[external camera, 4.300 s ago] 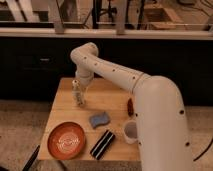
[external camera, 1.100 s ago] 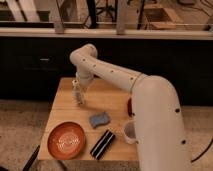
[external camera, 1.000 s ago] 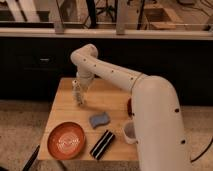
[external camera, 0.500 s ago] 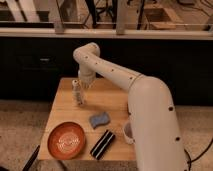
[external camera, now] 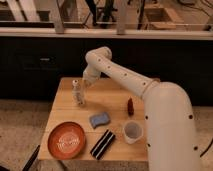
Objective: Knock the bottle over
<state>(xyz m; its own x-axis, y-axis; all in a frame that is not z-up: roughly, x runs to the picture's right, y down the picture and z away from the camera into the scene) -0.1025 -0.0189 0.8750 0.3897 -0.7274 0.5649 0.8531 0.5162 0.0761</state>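
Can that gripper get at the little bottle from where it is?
Probably yes. The gripper hangs just right of the upright bottle, near its top, with nothing between them; the blue sponge lies nearer the camera, out of the way.

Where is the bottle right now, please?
The bottle stands upright at the table's far left, beside the gripper, behind the blue sponge.

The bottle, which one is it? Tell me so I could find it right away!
Look at the wooden table and go to its far left part. The bottle stands upright there, just left of the end effector at the tip of the white arm. It is slim, clear and pale-capped, unlike the wider measuring cup or the small dark red object.
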